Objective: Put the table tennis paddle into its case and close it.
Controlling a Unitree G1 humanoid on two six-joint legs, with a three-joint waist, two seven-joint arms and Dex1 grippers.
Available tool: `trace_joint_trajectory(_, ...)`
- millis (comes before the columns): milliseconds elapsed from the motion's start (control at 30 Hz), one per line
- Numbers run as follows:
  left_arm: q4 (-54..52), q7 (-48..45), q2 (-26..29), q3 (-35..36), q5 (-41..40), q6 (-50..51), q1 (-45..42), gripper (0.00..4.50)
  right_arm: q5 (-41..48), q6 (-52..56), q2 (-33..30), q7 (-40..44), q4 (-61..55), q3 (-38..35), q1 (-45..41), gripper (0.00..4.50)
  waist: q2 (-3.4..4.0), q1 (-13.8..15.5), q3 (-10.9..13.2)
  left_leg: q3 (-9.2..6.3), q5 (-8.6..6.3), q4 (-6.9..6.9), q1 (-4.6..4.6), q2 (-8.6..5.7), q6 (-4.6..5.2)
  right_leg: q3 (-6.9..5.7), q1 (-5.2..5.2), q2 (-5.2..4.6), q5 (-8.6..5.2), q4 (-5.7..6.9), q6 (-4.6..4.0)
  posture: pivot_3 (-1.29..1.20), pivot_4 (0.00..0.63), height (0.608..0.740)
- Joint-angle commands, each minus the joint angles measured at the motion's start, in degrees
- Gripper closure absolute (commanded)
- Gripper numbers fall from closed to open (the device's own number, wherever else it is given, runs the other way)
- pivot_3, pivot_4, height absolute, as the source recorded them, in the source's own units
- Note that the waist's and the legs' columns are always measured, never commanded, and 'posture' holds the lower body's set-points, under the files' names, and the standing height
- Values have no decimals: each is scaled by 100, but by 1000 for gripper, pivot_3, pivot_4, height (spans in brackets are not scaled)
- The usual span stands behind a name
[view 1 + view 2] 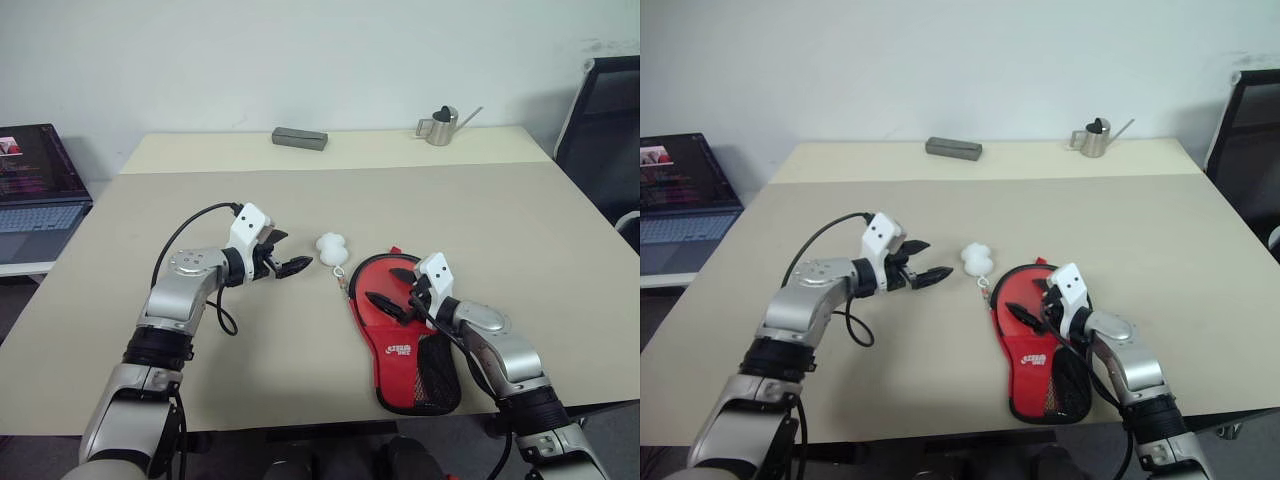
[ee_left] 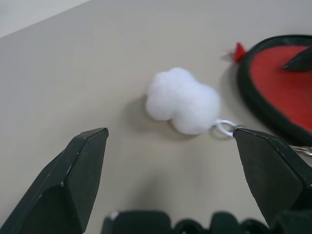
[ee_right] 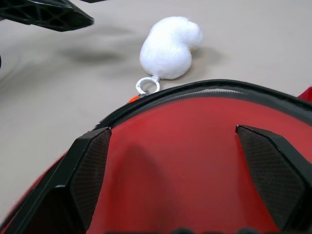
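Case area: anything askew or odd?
Nothing damaged or spilled. The case lies flat on the table, its pom-pom trailing off the top edge toward the open left gripper. The right gripper hovers open over the case.

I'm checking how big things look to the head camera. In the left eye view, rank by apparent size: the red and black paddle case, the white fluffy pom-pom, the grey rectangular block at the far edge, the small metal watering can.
1. Red and black paddle case, clearly largest.
2. Grey rectangular block and small metal watering can: alike, and both far from the camera, so unranked.
3. White fluffy pom-pom, slightly smaller, though nearer.

Head views overlook table [image 1: 300, 200]; wrist views share pom-pom [image 2: 184, 100]
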Motion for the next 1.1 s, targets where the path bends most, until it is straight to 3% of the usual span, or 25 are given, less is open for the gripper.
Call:
trace_joint_trajectory(33, 349, 70, -168, -28, 199, -340, -390, 0, -156, -190, 29, 28, 265, 37, -31, 29, -6, 3, -4, -1, 0, 2, 1, -1, 0, -1, 2, 0, 0, 2, 0, 0, 150, 740)
trace_joint_trajectory(300, 1427, 105, -838, -138, 471, -808, -1131, 0, -129, -33, 182, -77, 187, -14, 7, 29, -8, -6, -5, -1, -6, 44, 2, -1, 9, 1, 3, 2, 0, 45, 1, 0, 150, 740)
trace_joint_trajectory(667, 3909, 517, -1478, -187, 1093, -1795, -2182, 0, -108, 183, 391, -237, -46, -54, -49, 29, -10, -14, -4, -1, -6, 67, 3, -1, 10, 1, 5, 6, 0, 66, 3, 0, 150, 740)
trace_joint_trajectory(933, 4622, 698, -1778, -136, 1312, -2028, -2373, 0, -132, 234, 492, -393, -253, -111, 0, 29, -10, -18, -4, -1, -6, 68, 0, -2, 10, 1, 2, 6, 0, 67, 4, 0, 150, 740)
trace_joint_trajectory(1033, 4704, 697, -1818, -118, 1354, -2051, -2382, 624, -108, 296, 522, -465, -336, -128, 30, 0, -10, -18, -4, -3, -6, 67, 0, -2, 10, -1, 2, 6, 0, 67, 4, 0, 150, 740)
trace_joint_trajectory(1100, 4749, 710, -1827, -130, 1404, -2036, -2357, 1276, -136, 331, 537, -528, -423, -110, 37, 0, -10, -17, -4, -2, -6, 67, 0, -3, 10, 0, 2, 6, 0, 67, 4, 0, 150, 740)
